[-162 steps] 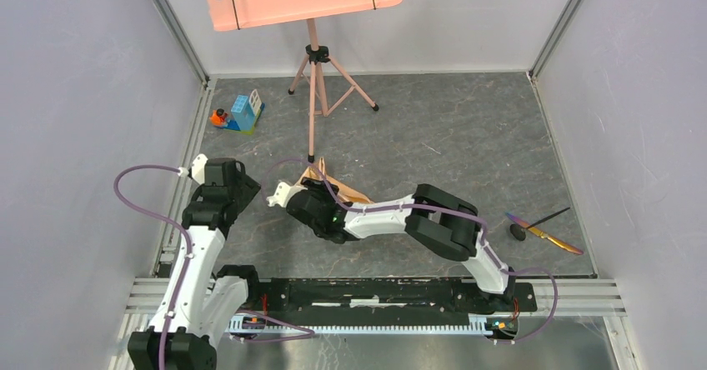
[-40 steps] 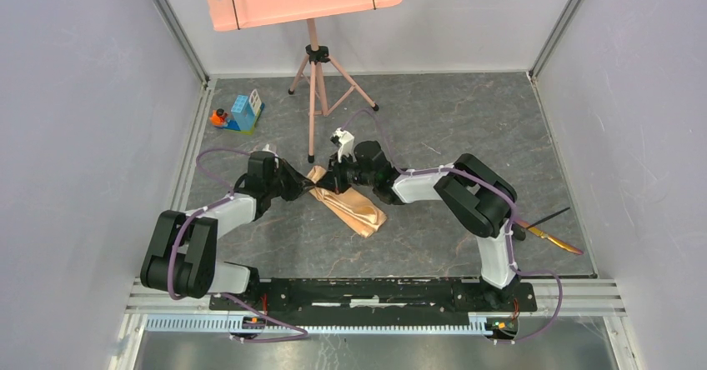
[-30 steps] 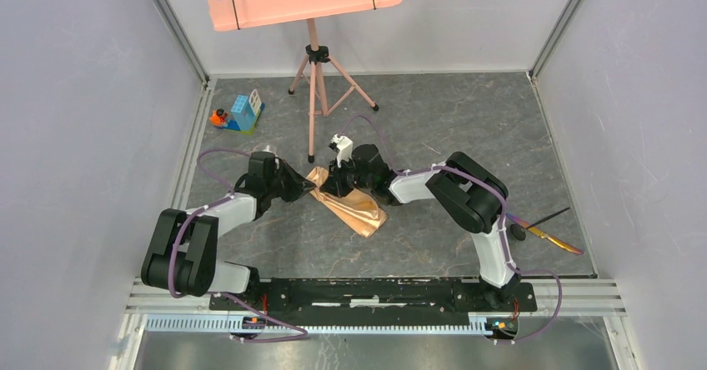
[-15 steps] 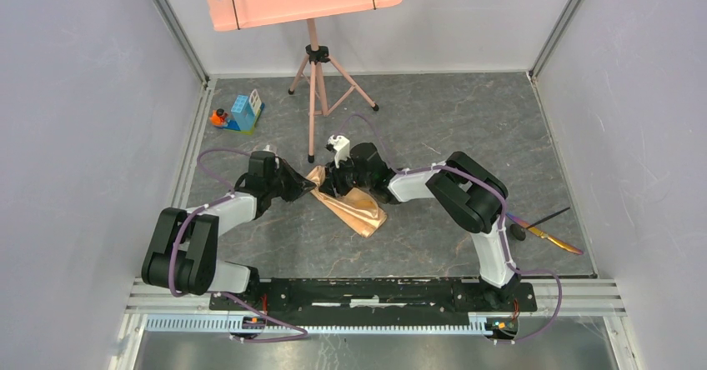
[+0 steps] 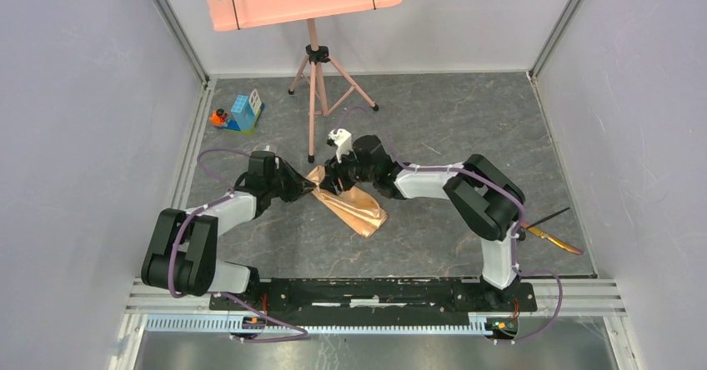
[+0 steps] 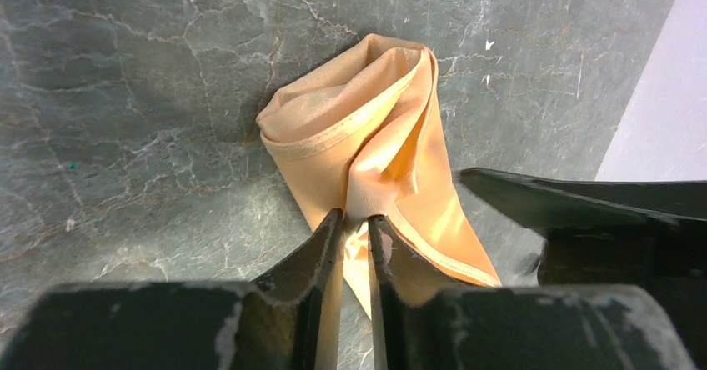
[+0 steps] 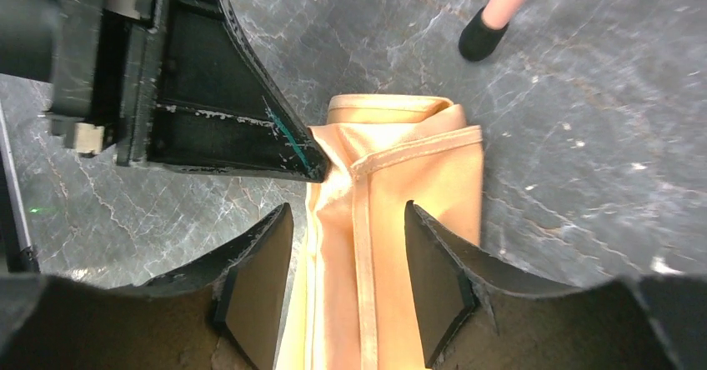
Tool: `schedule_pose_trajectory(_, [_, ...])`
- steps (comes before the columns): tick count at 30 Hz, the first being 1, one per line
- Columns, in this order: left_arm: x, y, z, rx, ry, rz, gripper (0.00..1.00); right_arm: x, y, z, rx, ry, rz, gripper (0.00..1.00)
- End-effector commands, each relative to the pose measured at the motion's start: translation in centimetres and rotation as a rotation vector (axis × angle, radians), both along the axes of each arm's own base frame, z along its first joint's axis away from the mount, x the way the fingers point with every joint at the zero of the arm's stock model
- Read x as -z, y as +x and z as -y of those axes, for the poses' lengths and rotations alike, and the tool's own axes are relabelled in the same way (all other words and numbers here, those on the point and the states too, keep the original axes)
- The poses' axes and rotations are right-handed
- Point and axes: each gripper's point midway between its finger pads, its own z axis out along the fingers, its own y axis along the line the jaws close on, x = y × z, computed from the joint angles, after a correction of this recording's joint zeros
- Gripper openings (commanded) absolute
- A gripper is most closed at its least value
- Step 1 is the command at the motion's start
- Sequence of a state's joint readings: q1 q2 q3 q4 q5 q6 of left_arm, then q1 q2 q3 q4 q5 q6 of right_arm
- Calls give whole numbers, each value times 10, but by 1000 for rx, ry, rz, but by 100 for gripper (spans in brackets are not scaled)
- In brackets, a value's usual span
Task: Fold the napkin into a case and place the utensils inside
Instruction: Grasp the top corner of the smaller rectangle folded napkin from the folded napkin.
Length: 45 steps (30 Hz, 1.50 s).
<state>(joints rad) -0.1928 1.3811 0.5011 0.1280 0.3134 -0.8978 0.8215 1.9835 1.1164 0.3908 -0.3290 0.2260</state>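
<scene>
The napkin (image 5: 354,206) is a peach-orange satin cloth folded into a narrow oblong case lying diagonally mid-table. It also shows in the left wrist view (image 6: 367,137) and the right wrist view (image 7: 392,220). My left gripper (image 5: 313,188) is shut on a fold at the cloth's far left end (image 6: 354,220). My right gripper (image 5: 338,185) is open, its fingers (image 7: 258,278) straddling the cloth just beside the left gripper. The utensils (image 5: 542,230), black and gold-orange, lie at the right side of the table.
A salmon-pink music stand (image 5: 315,78) stands at the back, one foot (image 7: 482,38) close to the cloth's end. A small blue toy block (image 5: 242,112) sits at the back left. Grey walls enclose the table on three sides.
Since 5.4 s ago the left arm came in and took hold of the cloth's end, and the right arm stayed near the same end. In the last second the right wrist shifted slightly.
</scene>
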Motion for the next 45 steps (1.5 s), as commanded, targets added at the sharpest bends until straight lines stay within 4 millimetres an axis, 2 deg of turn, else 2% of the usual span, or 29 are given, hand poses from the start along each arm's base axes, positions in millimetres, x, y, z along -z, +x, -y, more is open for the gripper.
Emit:
schedule_pose_trajectory(1, [-22,9,-7,8,53,71,28,-31,8,23,16,4,85,59])
schedule_pose_trajectory(3, [-27,7,-9,11,67,84,33,-31,4,30,9,15,67,59])
schedule_pose_trajectory(5, [-32,6,-11,12,82,100,45,-30,2,35,12,22,67,59])
schedule_pose_trajectory(7, [-34,6,-11,15,90,105,52,-28,0,35,3,26,66,59])
schedule_pose_trajectory(9, [-31,5,-12,19,101,86,57,-27,0,32,-7,34,68,58])
schedule_pose_trajectory(12, [-29,8,-9,29,94,70,58,-29,2,26,-11,77,96,58])
schedule_pose_trajectory(14, [-28,12,-7,33,88,63,56,-27,5,15,-22,85,98,58])
schedule_pose_trajectory(20, [-27,18,-5,28,81,55,42,-16,7,-13,-30,56,108,59])
schedule_pose_trajectory(22, [-26,19,-5,29,80,53,38,-12,9,-15,-17,47,118,59])
schedule_pose_trajectory(26, [-27,24,-2,33,69,64,36,-8,10,-18,-14,36,128,60])
schedule_pose_trajectory(35, [-31,28,4,39,28,73,18,0,12,-27,-1,-8,167,61])
schedule_pose_trajectory(41, [-32,27,5,39,17,71,14,0,11,-35,9,-17,183,60])
schedule_pose_trajectory(45, [-33,27,7,42,4,73,12,0,11,-37,26,-16,184,53])
